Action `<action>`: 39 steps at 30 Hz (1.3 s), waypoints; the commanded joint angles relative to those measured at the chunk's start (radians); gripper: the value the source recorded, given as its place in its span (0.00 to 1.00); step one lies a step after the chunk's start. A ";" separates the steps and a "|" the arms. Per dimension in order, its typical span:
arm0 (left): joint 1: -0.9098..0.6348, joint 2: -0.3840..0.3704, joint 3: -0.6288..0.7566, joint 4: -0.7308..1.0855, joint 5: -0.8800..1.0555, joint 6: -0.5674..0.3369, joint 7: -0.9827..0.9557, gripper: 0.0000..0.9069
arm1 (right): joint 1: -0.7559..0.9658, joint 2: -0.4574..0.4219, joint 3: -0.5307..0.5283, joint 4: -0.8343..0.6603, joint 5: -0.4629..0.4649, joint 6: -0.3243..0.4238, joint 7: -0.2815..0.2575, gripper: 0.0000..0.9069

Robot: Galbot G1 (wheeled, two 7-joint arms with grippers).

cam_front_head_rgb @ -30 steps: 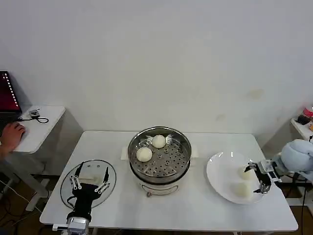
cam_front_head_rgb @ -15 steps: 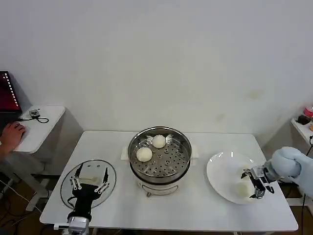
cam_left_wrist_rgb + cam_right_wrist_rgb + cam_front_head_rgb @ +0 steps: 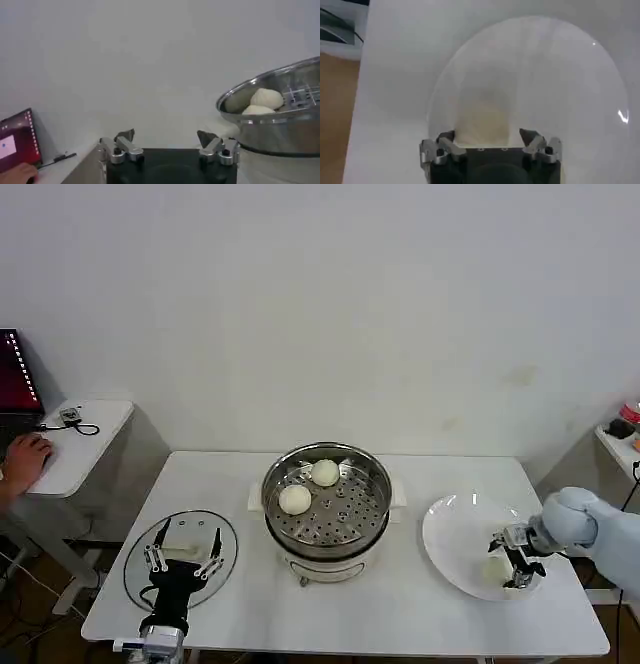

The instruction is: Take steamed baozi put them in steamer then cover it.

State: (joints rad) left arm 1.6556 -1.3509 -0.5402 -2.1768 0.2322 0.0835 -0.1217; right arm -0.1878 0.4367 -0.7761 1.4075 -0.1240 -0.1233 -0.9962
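Two steamed baozi [image 3: 295, 499] [image 3: 324, 473] lie on the perforated tray of the shiny steamer [image 3: 372, 514] at the table's middle. They also show in the left wrist view as baozi [image 3: 266, 97] inside the steamer [image 3: 280, 125]. Another baozi [image 3: 494, 568] sits on the white plate [image 3: 450, 534] at the right. My right gripper [image 3: 507, 562] is lowered over it, open. In the right wrist view the baozi [image 3: 482, 117] lies between the spread fingers of that gripper [image 3: 486, 136]. My left gripper [image 3: 182, 552] hovers open above the glass cover [image 3: 225, 539], which lies flat at the table's left.
The white table [image 3: 420, 624] has free room in front of the steamer. A side table [image 3: 85, 434] at the far left carries a laptop [image 3: 15, 379], and a person's hand [image 3: 25, 452] rests on it. Clutter stands on a shelf [image 3: 620, 434] at the right edge.
My right gripper has come down over the plate until its fingers straddle the near baozi. The left arm has stayed put.
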 commanded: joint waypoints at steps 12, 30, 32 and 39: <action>0.010 0.014 -0.010 -0.029 -0.014 0.001 0.000 1.00 | 0.165 -0.020 -0.031 0.026 0.054 0.011 -0.078 0.70; 0.003 0.038 -0.043 -0.043 -0.047 0.005 0.002 1.00 | 0.854 0.280 -0.264 0.028 0.260 0.089 -0.113 0.70; 0.003 0.036 -0.046 -0.045 -0.047 0.006 0.002 1.00 | 0.875 0.342 -0.277 0.037 0.276 0.090 -0.106 0.70; 0.003 0.028 -0.060 -0.053 -0.047 0.011 0.001 1.00 | 0.843 0.478 -0.347 0.139 0.281 0.085 -0.081 0.70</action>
State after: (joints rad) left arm 1.6593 -1.3204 -0.5933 -2.2237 0.1871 0.0911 -0.1202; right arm 0.4839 0.6624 -0.9894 1.4594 0.0982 -0.0536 -1.0888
